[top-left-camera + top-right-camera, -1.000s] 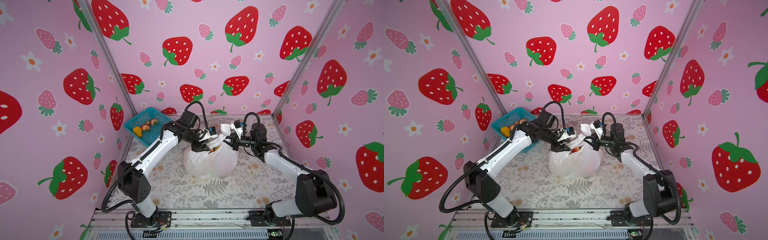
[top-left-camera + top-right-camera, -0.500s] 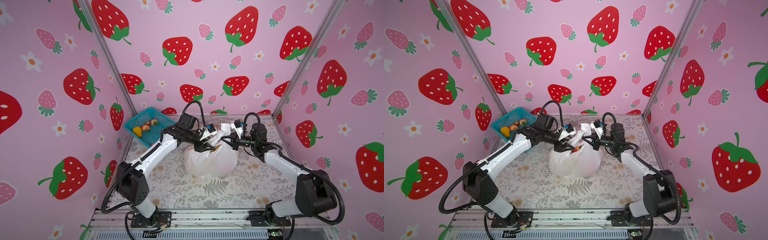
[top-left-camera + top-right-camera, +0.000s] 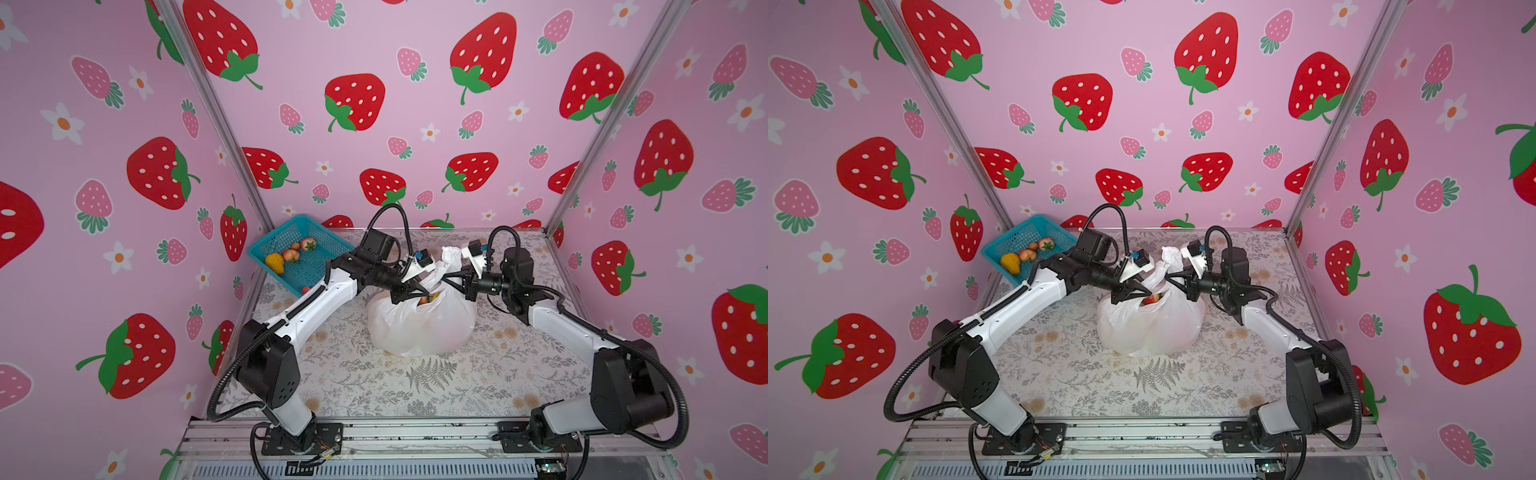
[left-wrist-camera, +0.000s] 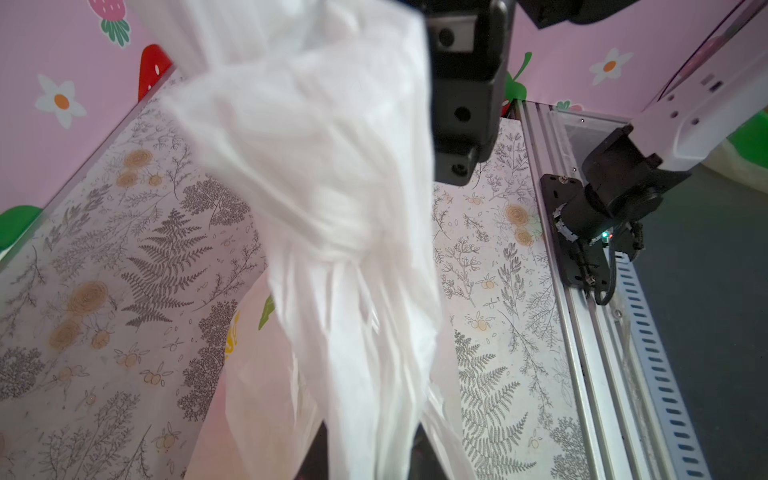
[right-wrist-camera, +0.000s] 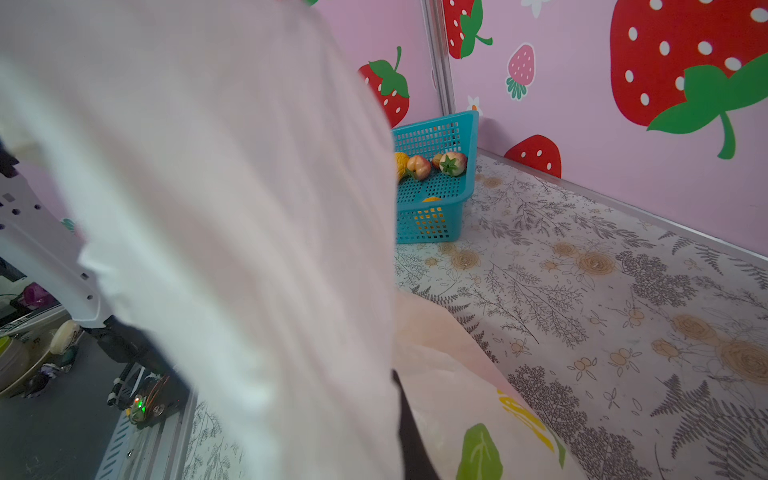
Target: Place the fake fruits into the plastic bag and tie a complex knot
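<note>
Your left arm reaches in low from the left side of the tabletop [image 3: 457, 386], forearm nearly level. The left gripper [image 3: 409, 291] tips down at the open mouth of the plastic bag [image 3: 419, 328], which sits mid-tabletop, a little toward the near edge; its fingers are slightly apart, but you cannot tell whether they grip. Your right arm comes in from the right edge, wrist level, and the right gripper [image 3: 451, 277] is clenched on the bag's raised handle [image 3: 451, 254]. Some fake fruits [image 3: 428, 298] show inside the mouth, while others lie in the teal basket [image 3: 286, 232] at the far left corner.
</note>
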Tool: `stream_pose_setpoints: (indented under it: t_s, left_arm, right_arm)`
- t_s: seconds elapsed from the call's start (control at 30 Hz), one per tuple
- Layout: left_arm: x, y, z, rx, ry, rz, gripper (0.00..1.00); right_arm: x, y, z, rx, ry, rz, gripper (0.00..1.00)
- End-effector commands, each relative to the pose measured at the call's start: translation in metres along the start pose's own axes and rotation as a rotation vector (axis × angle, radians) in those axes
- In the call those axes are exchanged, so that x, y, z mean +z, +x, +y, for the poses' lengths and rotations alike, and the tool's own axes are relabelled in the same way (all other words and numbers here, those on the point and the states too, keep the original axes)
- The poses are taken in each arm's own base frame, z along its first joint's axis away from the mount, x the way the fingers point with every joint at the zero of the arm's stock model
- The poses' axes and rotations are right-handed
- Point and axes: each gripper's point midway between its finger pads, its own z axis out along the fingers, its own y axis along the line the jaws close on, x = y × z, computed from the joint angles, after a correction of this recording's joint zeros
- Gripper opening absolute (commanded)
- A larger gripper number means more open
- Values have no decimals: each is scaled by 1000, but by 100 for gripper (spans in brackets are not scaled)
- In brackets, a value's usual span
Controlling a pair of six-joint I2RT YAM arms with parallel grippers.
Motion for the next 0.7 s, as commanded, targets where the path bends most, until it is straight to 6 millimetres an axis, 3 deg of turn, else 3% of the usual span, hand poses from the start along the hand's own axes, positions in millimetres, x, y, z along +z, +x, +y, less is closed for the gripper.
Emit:
stream_pose_setpoints:
  t_s: [0.0,0.17,0.37,0.67]
  left_arm:
    - [-14,-5,1,63,-24,62,10]
    - [-17,5,4,165,-77,243,0]
    - [-9,11,6,318,-126,406,0]
    - [-3,-1,11,395,-158,445,0]
  right_arm:
    - [-10,-8,8,-65,-6,-23,11]
    - [-13,-7,8,-74,-17,-19,12]
    - [-9,-6,8,-49,-58,-4,13]
    - [-7,2,9,-29,-86,18,18]
